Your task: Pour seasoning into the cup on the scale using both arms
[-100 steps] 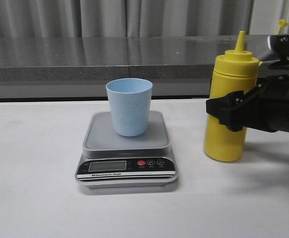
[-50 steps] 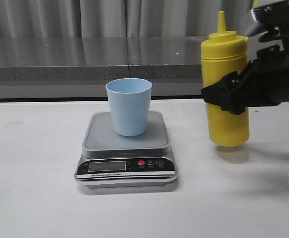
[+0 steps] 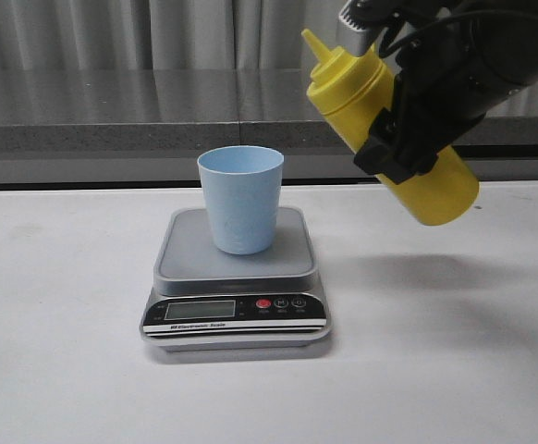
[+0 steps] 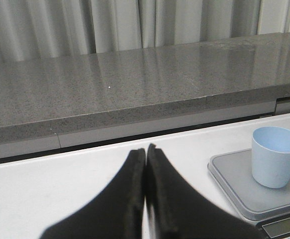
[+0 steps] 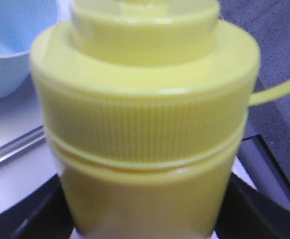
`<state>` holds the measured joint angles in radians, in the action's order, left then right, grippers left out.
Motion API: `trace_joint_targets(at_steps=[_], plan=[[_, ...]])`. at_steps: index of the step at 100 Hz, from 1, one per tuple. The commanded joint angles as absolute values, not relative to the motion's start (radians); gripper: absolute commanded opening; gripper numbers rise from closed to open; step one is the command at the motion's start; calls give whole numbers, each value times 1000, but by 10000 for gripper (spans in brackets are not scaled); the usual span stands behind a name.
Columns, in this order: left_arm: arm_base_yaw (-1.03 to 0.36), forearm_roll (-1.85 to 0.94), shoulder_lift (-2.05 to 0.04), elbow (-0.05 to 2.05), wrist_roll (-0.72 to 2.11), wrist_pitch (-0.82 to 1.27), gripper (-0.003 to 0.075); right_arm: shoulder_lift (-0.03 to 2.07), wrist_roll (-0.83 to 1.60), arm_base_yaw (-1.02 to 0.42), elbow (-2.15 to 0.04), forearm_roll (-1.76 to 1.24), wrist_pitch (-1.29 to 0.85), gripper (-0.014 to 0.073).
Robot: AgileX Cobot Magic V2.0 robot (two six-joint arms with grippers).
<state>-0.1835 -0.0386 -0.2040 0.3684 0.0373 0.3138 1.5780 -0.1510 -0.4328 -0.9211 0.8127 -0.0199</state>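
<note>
Two black jaws of the right gripper [image 3: 408, 139] clamp the glossy yellow bottle [image 3: 408, 157], ribbed-collared, tilted, its conical nozzle toward the smooth blue cup [image 3: 241, 199] on the scale [image 3: 235, 277]. Left gripper [image 4: 146, 164] jaws press together, empty.

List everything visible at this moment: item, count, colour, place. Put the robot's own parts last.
squeeze bottle: one, yellow, held in the air right of the cup, tilted with its nozzle toward the cup.
cup: one, light blue, upright on the scale platform.
scale: one, silver-grey with black front panel and red button, mid-table.
table: one, white.
counter ledge: one, grey stone, behind the table.
curtain: grey, at the back.
right gripper: one, black, clamped around the bottle.
left gripper: one, black, fingers together, left of the scale.
</note>
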Motion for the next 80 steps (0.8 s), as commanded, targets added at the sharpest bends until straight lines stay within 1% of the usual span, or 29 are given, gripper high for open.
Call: trace_joint_targets(at_steps=[1, 17, 31, 43, 59, 80], plan=[[-180, -42, -215, 397, 30, 234, -18, 1558, -144, -459, -995, 880, -86, 184], [-180, -42, -215, 397, 30, 234, -18, 1590, -144, -515, -1049, 1024, -249, 184], [-180, -42, -215, 397, 30, 234, -18, 1618, -144, -559, -1069, 1139, -334, 184], [-180, -42, -215, 397, 30, 234, -18, 1637, -144, -593, -1072, 1236, -356, 184], [-180, -42, -215, 397, 30, 234, -18, 1653, -144, -632, -1079, 1292, -397, 184], [-180, -42, -215, 397, 30, 234, -18, 1656, -144, -644, -1110, 1366, -448, 184]])
